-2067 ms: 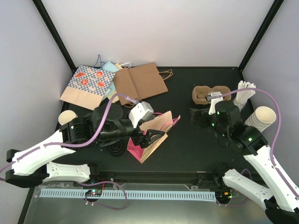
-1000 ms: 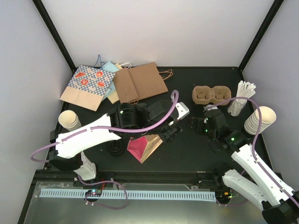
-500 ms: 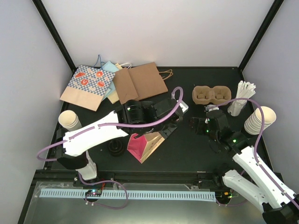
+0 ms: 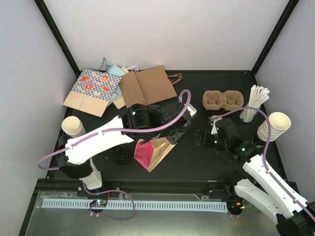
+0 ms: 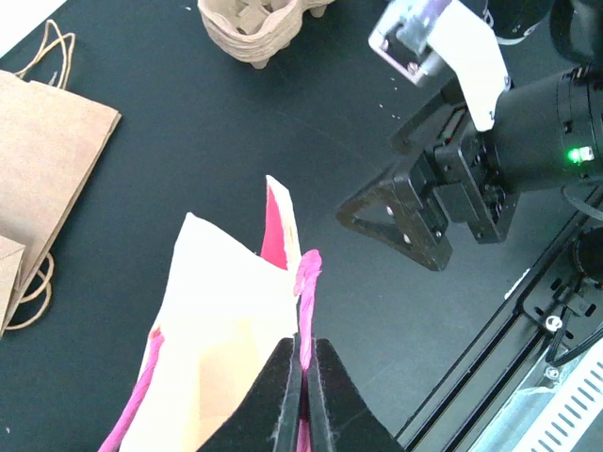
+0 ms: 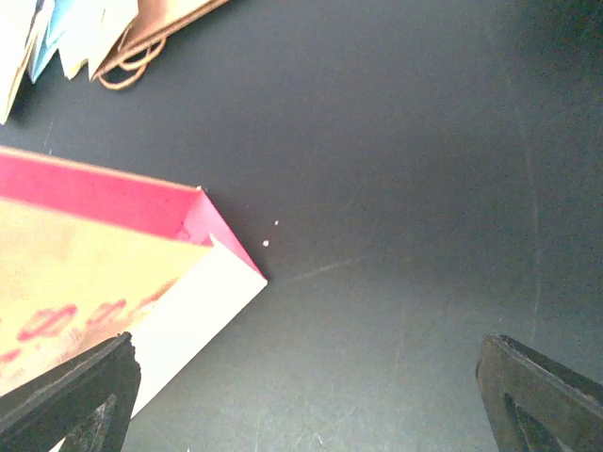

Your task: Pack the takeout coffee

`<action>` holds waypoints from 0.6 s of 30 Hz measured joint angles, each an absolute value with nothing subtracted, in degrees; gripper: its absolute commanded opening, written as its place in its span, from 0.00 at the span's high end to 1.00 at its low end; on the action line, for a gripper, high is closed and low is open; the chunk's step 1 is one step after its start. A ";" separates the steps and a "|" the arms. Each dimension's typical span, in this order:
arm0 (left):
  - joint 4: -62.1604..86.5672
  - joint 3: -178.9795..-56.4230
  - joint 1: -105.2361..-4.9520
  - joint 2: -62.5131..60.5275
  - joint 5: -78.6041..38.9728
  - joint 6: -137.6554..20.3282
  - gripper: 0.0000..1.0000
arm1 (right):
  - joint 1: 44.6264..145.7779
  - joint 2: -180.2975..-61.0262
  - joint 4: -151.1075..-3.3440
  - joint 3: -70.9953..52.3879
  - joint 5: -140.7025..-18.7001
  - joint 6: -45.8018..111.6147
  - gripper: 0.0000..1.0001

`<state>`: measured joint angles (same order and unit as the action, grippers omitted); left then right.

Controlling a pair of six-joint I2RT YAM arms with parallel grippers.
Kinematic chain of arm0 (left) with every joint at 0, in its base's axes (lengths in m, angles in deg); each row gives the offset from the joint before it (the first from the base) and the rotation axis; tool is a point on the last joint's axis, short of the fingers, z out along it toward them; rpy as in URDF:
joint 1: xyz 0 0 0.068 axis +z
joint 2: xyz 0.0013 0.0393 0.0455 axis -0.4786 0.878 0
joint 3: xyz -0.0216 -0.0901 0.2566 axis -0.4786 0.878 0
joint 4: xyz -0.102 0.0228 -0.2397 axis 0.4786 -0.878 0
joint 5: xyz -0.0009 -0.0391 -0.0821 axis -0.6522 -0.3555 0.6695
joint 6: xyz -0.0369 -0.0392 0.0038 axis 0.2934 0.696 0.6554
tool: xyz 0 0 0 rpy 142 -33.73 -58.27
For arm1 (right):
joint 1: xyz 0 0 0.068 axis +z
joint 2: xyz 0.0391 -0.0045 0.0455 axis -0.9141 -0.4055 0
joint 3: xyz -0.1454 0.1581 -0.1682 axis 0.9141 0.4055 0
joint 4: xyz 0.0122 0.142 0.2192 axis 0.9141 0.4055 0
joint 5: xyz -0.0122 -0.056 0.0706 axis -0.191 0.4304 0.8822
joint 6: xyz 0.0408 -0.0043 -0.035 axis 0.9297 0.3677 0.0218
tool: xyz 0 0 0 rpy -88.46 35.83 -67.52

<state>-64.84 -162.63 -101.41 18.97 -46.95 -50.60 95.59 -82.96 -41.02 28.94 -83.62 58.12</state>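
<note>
No takeout coffee shows in any view. A cream paper bag (image 4: 156, 153) with a pink lining lies half open near the table's front middle. My left gripper (image 4: 175, 134) is at its mouth, shut on the bag's pink twisted handle (image 5: 307, 282), which runs up between the closed fingers (image 5: 287, 395). The bag's cream side (image 5: 221, 325) rises left of the handle. My right gripper (image 4: 201, 138) is just right of the bag, open and empty. In the right wrist view its fingertips (image 6: 71, 391) stand wide apart over bare table, with the bag's corner (image 6: 170, 282) at the left.
A brown pulp cup carrier (image 4: 224, 100) sits at the back right, beside white stirrers (image 4: 255, 102). Lidless cream cups are stacked at the right edge (image 4: 273, 127) and the left edge (image 4: 73, 126). Black lids (image 4: 122, 155) lie left of the bag. Flat paper bags (image 4: 123, 87) lie at the back left.
My left gripper swung over the bag from the left and shut on its pink handle. The right gripper moved left and nearer the bag, staying open.
</note>
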 measured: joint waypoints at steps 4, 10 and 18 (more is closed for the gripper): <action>-64.79 -162.63 -100.76 17.62 -46.99 -51.15 0.99 | 95.59 -82.96 -41.90 31.00 -80.45 58.12 0.01; -64.73 -162.63 -99.27 14.23 -47.04 -52.11 0.98 | 95.59 -81.75 -47.06 35.98 -73.21 59.72 0.04; -63.96 -161.76 -97.78 11.04 -46.67 -53.56 0.99 | 95.61 -80.01 -53.26 42.45 -67.07 63.46 0.11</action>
<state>-63.96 -161.76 -97.78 11.04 -46.67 -53.56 95.61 -80.01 -53.26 42.45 -67.07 63.46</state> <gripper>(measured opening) 0.028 0.910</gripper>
